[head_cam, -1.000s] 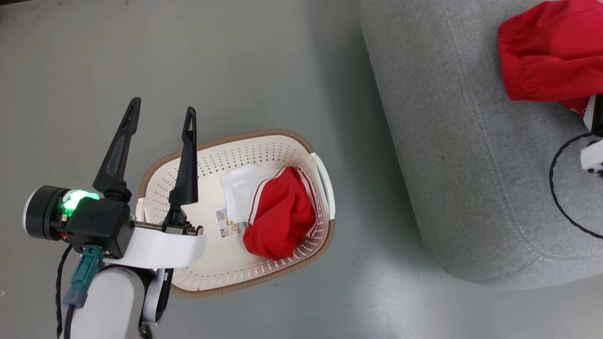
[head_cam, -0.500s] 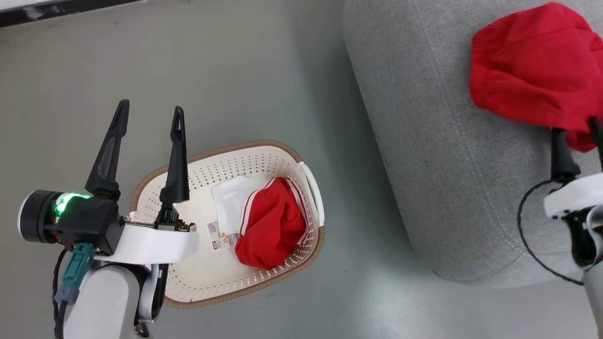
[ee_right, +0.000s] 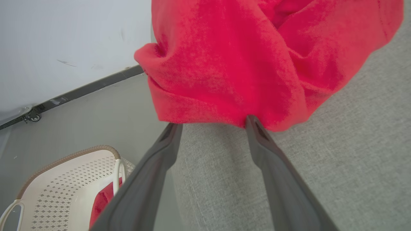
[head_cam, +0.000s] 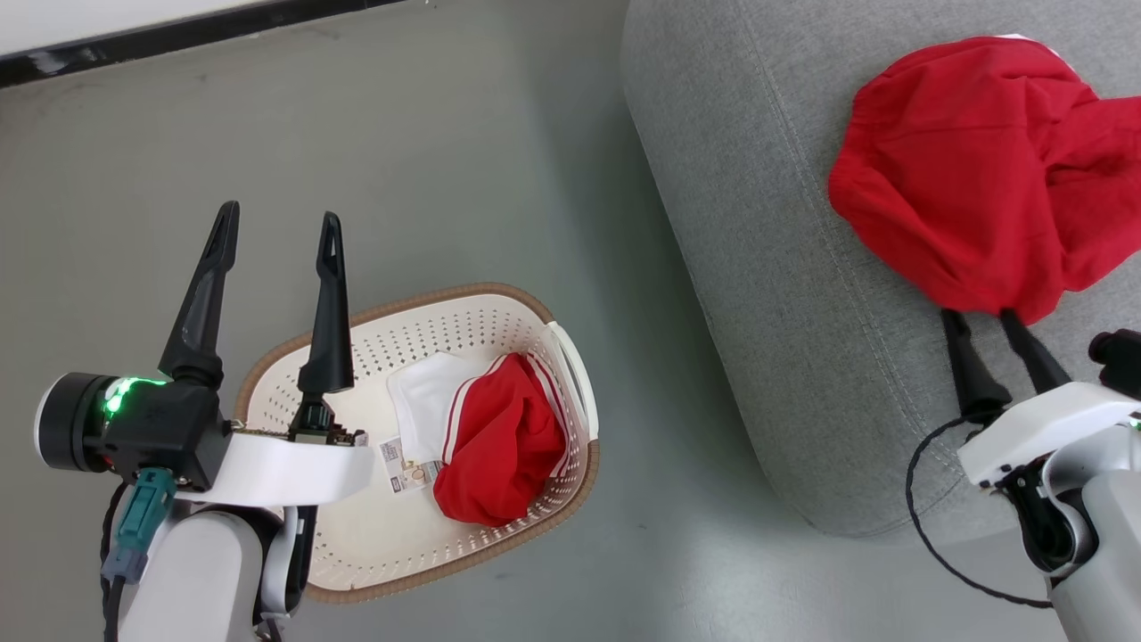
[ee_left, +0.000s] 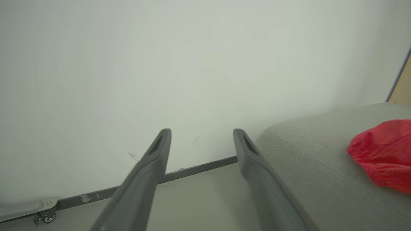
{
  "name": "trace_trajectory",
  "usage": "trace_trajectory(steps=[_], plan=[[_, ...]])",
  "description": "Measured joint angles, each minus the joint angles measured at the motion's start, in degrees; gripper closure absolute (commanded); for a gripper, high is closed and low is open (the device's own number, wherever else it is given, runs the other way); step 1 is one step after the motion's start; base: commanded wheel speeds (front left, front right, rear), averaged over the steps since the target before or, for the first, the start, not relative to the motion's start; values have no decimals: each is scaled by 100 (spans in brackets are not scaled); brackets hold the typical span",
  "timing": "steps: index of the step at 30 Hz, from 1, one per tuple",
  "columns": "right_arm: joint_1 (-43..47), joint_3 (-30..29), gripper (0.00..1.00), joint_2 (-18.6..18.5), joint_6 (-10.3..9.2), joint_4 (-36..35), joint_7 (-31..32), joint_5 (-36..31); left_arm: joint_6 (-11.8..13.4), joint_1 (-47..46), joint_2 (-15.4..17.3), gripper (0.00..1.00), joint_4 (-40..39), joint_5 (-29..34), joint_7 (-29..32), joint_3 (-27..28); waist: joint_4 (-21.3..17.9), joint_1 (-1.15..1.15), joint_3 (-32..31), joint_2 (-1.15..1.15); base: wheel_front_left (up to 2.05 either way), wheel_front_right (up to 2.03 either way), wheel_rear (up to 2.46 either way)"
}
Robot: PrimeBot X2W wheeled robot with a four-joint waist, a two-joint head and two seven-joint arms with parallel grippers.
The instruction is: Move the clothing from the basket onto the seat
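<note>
— Since a second ago the head camera has swung, and the right gripper (head_cam: 979, 314) has come further into view at lower right.
— How many garments?
— Two. One bright red soft garment (head_cam: 963, 169) is heaped on the large light grey fabric seat (head_cam: 758, 223), upper right. The second red garment (head_cam: 499, 446) lies in the cream-white perforated plastic basket (head_cam: 428, 334), lower left, beside one white cloth (head_cam: 419, 406).
— Grippers?
— Both spread, empty. Right tips meet the seat garment's hem; the left gripper (head_cam: 281, 212) overlaps the basket's left rim.
</note>
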Motion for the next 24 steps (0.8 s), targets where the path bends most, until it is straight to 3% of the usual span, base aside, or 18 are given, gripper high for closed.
trace_trajectory(steps=[11, 24], plan=[[483, 431, 0, -435, 0, -1137, 899, 634, 0, 52, -48, 0, 54, -49, -42, 21, -14, 0, -144, 0, 0, 0, 0], [575, 428, 0, -929, 0, -2508, 737, 528, 59, 132, -157, 0, 146, -104, -90, 140, 93, 0, -402, 0, 0, 0, 0]])
